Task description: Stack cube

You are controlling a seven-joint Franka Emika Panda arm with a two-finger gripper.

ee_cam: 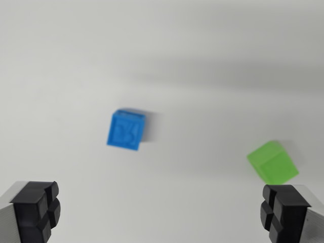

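Note:
A blue cube (126,129) with a raised mark on its top lies on the white table (162,55), a little toward the wrist view's left of centre. A bright green cube (272,162) rests at the wrist view's right, just above the right fingertip. My gripper (162,212) hangs above the table and is open, with nothing between its fingers. The black fingertips (36,210) sit wide apart at the lower corners. Both cubes lie apart from each other and from the gripper. The picture is slightly blurred.
A soft grey shadow band (223,76) crosses the upper part of the table. Nothing else stands on the white surface around the cubes.

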